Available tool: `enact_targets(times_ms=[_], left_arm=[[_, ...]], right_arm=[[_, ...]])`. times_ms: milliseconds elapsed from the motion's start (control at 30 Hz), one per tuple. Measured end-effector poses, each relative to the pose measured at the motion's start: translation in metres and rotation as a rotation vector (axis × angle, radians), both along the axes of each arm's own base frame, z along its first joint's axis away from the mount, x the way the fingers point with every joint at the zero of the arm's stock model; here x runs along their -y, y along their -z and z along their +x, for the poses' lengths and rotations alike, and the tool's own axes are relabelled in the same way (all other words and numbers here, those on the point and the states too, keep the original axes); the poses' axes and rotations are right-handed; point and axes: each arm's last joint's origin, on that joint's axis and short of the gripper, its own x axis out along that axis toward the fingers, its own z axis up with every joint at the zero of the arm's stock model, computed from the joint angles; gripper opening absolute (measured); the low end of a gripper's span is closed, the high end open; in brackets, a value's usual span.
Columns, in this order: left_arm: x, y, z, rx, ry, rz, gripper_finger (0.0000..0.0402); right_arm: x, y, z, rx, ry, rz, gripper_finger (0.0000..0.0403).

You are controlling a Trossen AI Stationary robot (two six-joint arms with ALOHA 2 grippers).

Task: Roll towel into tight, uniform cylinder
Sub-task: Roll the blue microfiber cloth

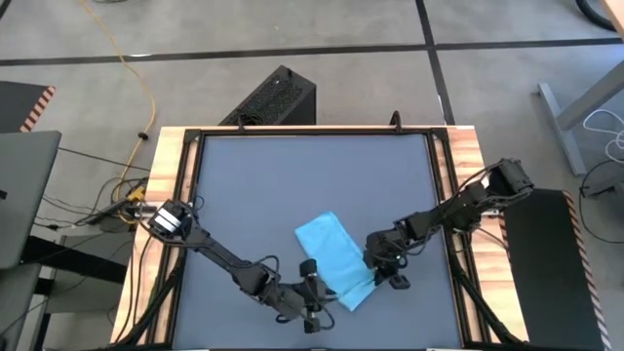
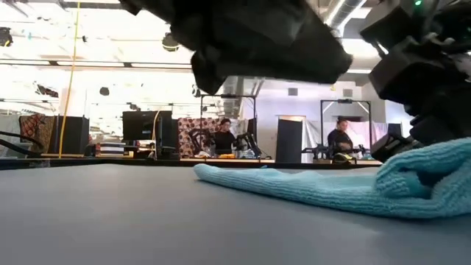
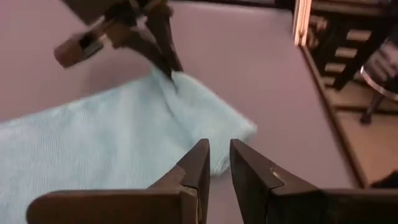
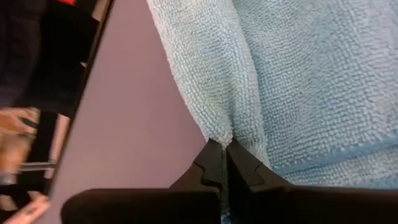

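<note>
Even, bright overhead light falls on the table [image 1: 312,175]; shadows are soft. In the low view ceiling lamps glare and the near arm [image 2: 250,33] blurs.

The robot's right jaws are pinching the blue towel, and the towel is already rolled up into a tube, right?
Not quite. The right gripper does pinch the towel, jaws shut on a fold, but the towel isn't a tube yet. The high view shows it lying mostly flat on the table.

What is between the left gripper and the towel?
Only air: the left gripper hangs above the towel edge, as the left wrist view shows.
</note>
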Motion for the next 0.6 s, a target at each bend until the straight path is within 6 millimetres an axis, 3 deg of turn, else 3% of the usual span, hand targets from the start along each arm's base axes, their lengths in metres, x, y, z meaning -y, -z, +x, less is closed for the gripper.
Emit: enact_targets(times_ms=[333,600], left_arm=[[-0.001,0.023,0.016,0.048,0.026,-0.187,0.0079],[-0.013,0.025,0.022,0.043,-0.013,-0.212,0.0114]], right_arm=[[0.010,-0.011,0.013,-0.061,0.089,0.111,0.0019],[0.018,-0.010,0.015,-0.092,0.146,0.090,0.0019]])
